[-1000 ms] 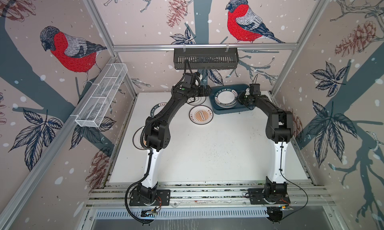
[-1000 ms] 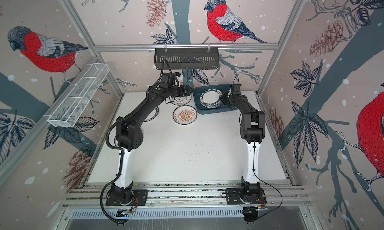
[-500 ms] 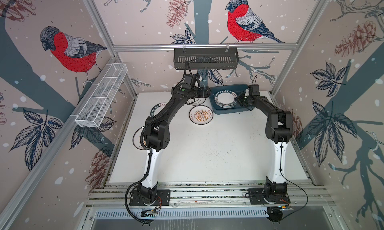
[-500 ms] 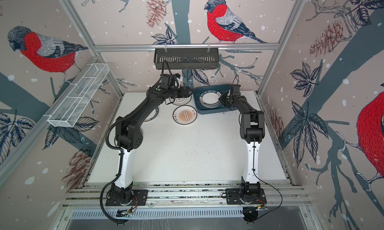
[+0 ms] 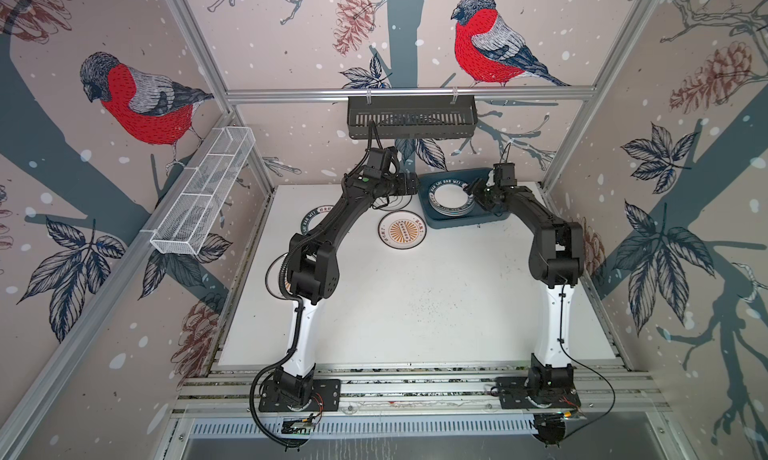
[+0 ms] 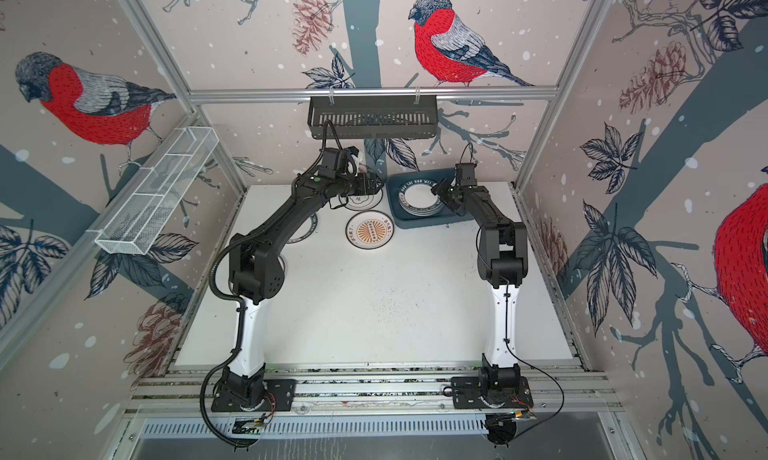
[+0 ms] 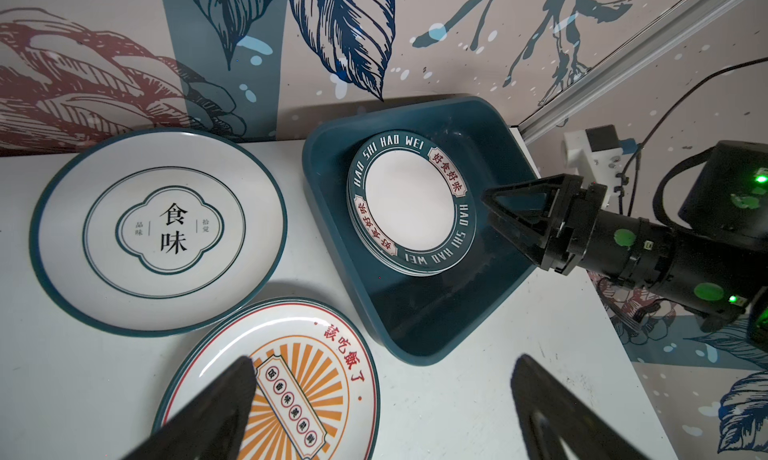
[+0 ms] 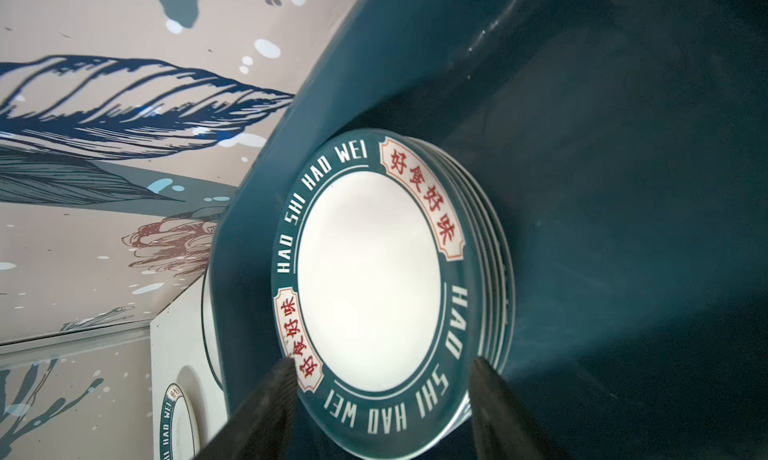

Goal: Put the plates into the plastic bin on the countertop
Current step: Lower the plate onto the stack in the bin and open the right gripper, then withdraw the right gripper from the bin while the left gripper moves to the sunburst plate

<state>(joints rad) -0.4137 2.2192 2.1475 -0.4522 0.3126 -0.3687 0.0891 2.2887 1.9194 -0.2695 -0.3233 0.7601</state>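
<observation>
Teal plastic bin point(image 5: 457, 223) sits at 1 o'clock on the countertop point(image 5: 415, 304). It holds one plate stack point(image 5: 451, 196), lettered rim on top, count unclear. Four plates are loose: sunburst plate point(image 5: 402, 230) at 12, cloud-emblem plate point(image 7: 158, 229) beside it, lettered plate point(image 5: 312, 221) at 10, thin-rim plate point(image 5: 275, 274) at 9. Right gripper point(image 7: 487, 208) has jaws apart at the stack's edge, empty. Left gripper point(image 7: 384, 361) has jaws wide, empty.

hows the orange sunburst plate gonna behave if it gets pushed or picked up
The orange sunburst plate looks glazed, with a glare streak in the left wrist view, so it is probably slippery to pinch. It lies flat on the countertop, so a push would likely slide it, not tip it.
</observation>
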